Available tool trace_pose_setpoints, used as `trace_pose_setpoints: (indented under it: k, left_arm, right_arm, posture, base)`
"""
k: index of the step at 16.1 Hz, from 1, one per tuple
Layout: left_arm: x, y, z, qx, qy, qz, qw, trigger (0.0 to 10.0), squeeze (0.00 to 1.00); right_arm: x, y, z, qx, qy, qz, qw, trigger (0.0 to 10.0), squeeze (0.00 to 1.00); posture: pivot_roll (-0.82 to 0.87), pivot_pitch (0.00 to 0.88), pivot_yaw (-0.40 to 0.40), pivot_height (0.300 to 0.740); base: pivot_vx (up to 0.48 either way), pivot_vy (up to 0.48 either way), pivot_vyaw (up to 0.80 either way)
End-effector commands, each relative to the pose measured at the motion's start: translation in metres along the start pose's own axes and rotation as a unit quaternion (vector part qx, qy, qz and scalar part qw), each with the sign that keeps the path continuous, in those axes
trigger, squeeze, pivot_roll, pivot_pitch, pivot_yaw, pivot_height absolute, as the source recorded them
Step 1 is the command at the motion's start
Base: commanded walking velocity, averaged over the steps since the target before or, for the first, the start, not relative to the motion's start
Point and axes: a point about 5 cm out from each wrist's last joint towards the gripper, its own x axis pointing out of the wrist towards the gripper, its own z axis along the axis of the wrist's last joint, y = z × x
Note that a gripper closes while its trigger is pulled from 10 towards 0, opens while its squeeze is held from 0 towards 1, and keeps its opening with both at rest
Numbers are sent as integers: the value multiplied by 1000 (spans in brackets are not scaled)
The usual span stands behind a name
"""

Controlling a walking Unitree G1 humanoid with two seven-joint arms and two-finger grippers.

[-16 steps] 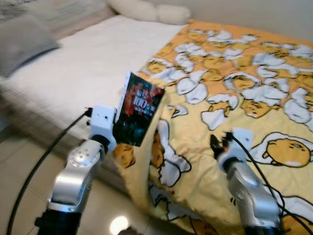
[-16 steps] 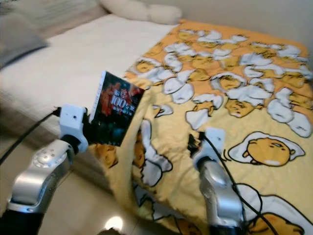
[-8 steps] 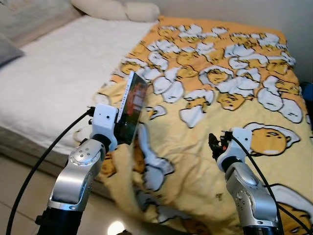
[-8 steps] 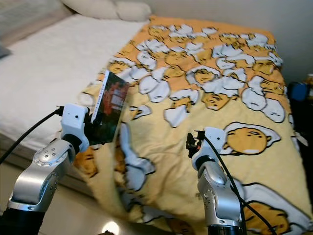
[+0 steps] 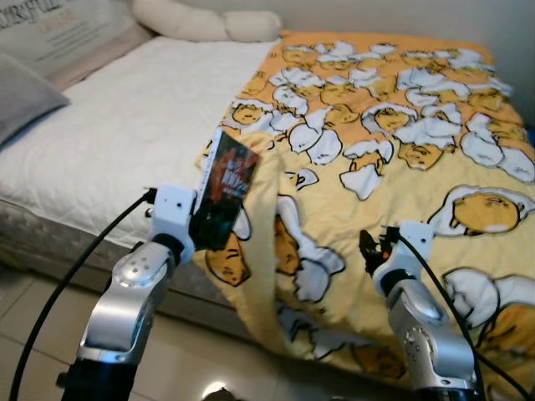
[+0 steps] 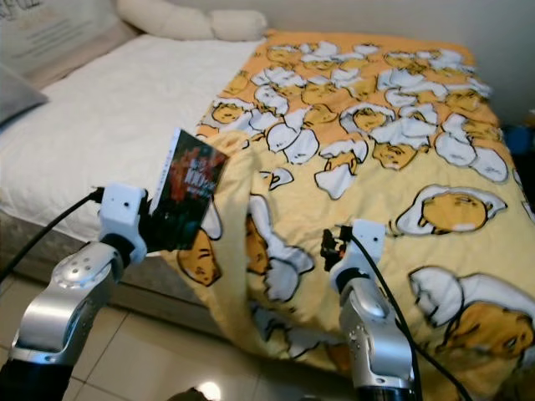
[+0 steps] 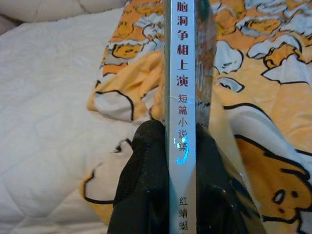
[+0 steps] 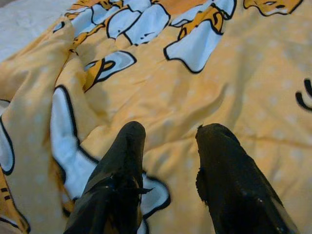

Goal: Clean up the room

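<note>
1. We see our left hand (image 7: 181,161) up in front of us, w/ its two black fingers (image 7: 146,175) pinched tight on a thin dark paperback book (image 5: 224,190) that has red art on the cover.
2. The book stands up on its end, tilted a bit, over the near edge of the bed (image 5: 125,142). In the left wrist view its silver spine w/ printed letters sits right between the fingers.
3. Our right hand (image 8: 168,161) is held out low on the right, above the yellow blanket w/ egg cartoon pictures (image 5: 401,150). Its fingers (image 8: 124,161) are a little apart & hold nothing. They're near the cloth, but we can't tell if they touch it.
4. The blanket covers the right side of the bed & hangs down over the near edge toward the pale tile floor (image 5: 33,317).
5. The left side of the bed is bare white quilted mattress.
6. A grey pillow (image 5: 25,96) lies at the far left. Long cream pillows (image 5: 205,23) lie at the far end of the bed.
</note>
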Motion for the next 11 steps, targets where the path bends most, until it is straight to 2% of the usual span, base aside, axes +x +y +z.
trace_pose_setpoints:
  k: [1, 10, 11]
  left_arm:
    - [-1, 10, 9, 9, -19, 16, 1000, 10000, 0]
    - [-2, 16, 8, 14, -17, 28, 999, 10000, 0]
    - [-2, 16, 8, 14, -17, 29, 999, 10000, 0]
  right_arm:
    - [2, 8, 3, 1, -4, 12, 1000, 10000, 0]
    - [6, 11, 5, -1, -3, 17, 1000, 10000, 0]
    - [6, 11, 5, -4, -4, 18, 1000, 10000, 0]
  posture:
    - [-19, 0, 43, 740]
    - [-6, 0, 28, 740]
    - [-5, 0, 28, 740]
  base:
    - [0, 480, -800]
    - [0, 480, -800]
    - [0, 480, 0]
